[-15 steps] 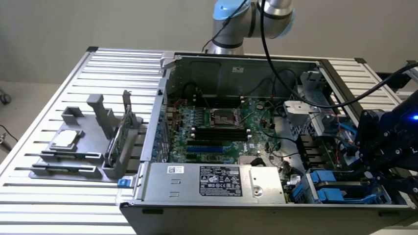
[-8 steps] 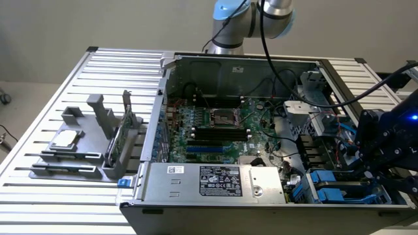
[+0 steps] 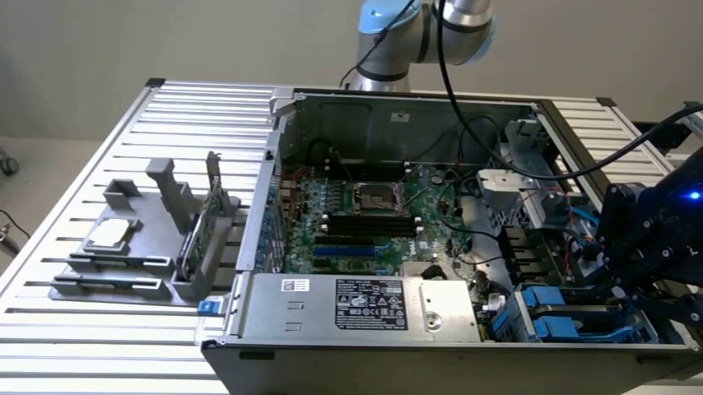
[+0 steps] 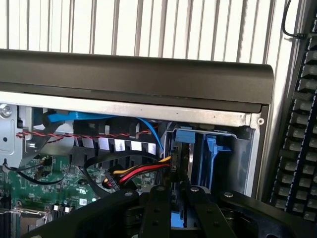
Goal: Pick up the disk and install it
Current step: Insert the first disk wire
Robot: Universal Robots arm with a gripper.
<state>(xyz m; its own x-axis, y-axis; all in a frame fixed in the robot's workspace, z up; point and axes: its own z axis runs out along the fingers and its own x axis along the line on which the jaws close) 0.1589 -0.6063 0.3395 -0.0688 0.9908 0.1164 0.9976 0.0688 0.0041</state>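
My gripper (image 4: 177,194) hangs over the drive bay (image 4: 213,158) at the front corner of the open computer case. Its two black fingers stand close together on a thin black slab, the disk (image 4: 177,218), seen edge-on and running from the fingers toward the bay. In the exterior view the gripper (image 3: 617,284) is the black assembly at the right, low over the bay (image 3: 555,317), where blue plastic parts show. Most of the disk is hidden by the fingers.
The case (image 3: 363,325) holds the green motherboard (image 3: 363,218), the grey power supply (image 3: 368,304) and red, yellow and black cables (image 4: 138,172) close to the bay. At the exterior view's left a grey tray (image 3: 121,263) holds a small silver chip (image 3: 110,236) and an upright green card (image 3: 203,234).
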